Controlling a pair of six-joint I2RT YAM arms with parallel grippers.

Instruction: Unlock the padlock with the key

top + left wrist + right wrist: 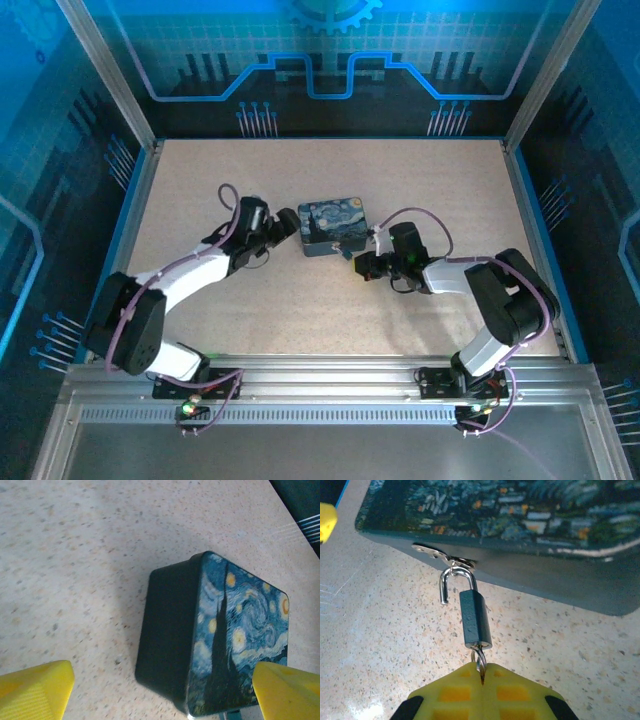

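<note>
At the tin's hasp, your right end effector pinches the key in the padlock; twist without pulling, left end effector open.

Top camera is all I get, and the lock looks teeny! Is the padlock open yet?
Observer: Yes. Close up, the padlock has its shackle popped out, with one end free.
Operator: Where's the key?
Observer: The key sits in the padlock's bottom, pinched by the shut right gripper.
Operator: And the other arm?
Observer: The left gripper is open, yellow fingers wide apart, facing the tin.
</note>
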